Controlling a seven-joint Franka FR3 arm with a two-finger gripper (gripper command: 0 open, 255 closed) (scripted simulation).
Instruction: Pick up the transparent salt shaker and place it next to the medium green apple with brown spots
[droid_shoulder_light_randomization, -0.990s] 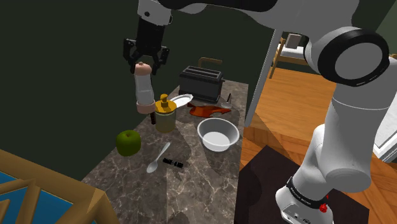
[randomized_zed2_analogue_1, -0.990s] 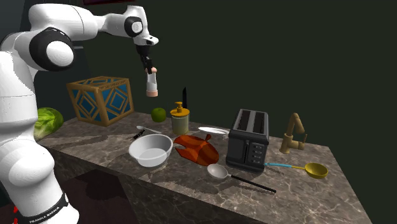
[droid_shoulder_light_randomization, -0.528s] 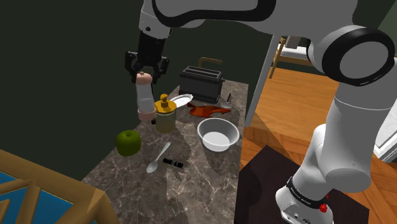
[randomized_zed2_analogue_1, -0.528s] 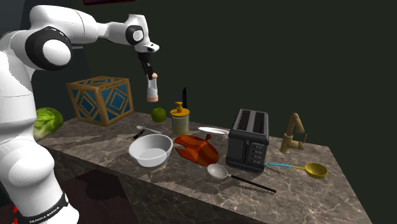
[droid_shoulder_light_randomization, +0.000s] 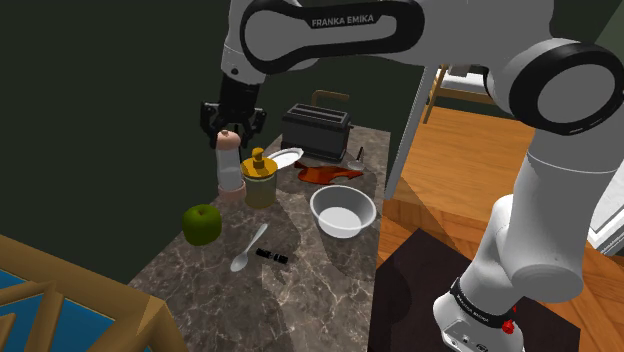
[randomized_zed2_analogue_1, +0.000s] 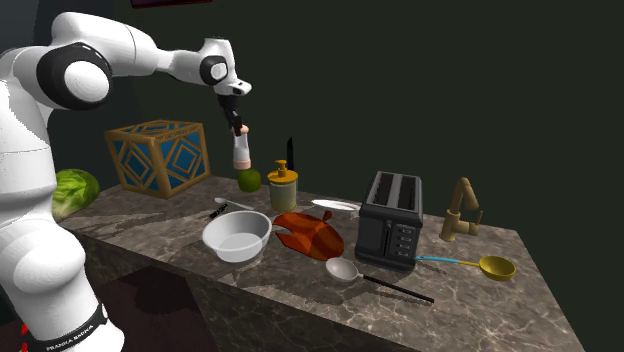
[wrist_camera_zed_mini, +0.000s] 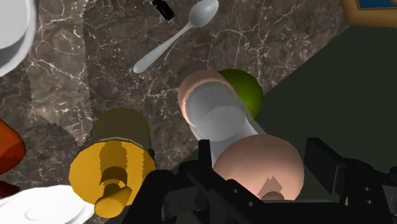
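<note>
Clear-bodied salt shaker (droid_shoulder_light_randomization: 230, 165) with pinkish-tan caps at both ends hangs upright near the green apple (droid_shoulder_light_randomization: 201, 224), its top cap clasped by the black end effector (droid_shoulder_light_randomization: 229, 128), over the dark marble table (droid_shoulder_light_randomization: 320, 285). A yellow pump bottle (droid_shoulder_light_randomization: 259, 180) stands beyond the apple, close beside the shaker. The white arm (droid_shoulder_light_randomization: 343, 21) reads "FRANKA EMIKA".

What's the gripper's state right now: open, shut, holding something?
Gripper: closed on the salt shaker, clasping it at its pinkish top cap.
</note>
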